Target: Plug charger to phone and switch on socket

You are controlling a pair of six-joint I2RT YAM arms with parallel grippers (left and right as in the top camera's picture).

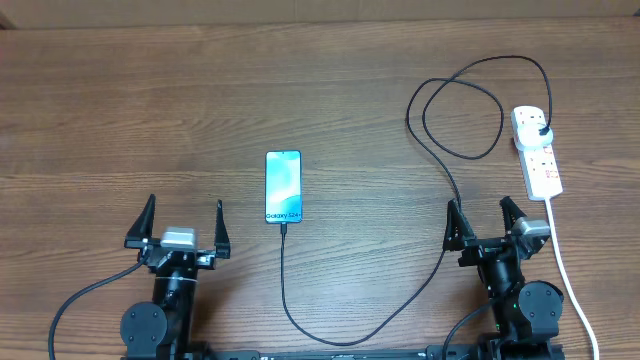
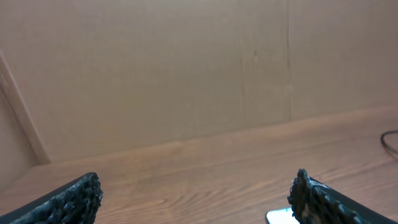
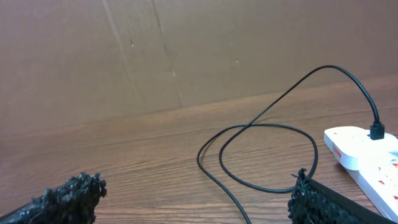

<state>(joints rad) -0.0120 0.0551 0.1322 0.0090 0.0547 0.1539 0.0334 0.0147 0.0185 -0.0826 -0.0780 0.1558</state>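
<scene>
The phone [image 1: 283,187] lies flat mid-table, screen lit blue-white; one corner of it [image 2: 278,216] shows in the left wrist view. The charger's black cable [image 1: 340,338] meets the phone's near edge, curves right, loops [image 3: 267,155] and ends in a black plug [image 1: 541,131] seated in the white socket strip [image 1: 541,165]; the plug [image 3: 376,131] and strip [image 3: 364,152] also show in the right wrist view. My left gripper [image 1: 185,205] [image 2: 196,186] is open, left of the phone. My right gripper [image 1: 481,206] [image 3: 196,183] is open beside the strip, over the cable.
The strip's thick white cord [image 1: 570,280] runs down the right side past my right arm. A brown cardboard wall [image 2: 186,74] stands along the far side of the wooden table [image 1: 120,120].
</scene>
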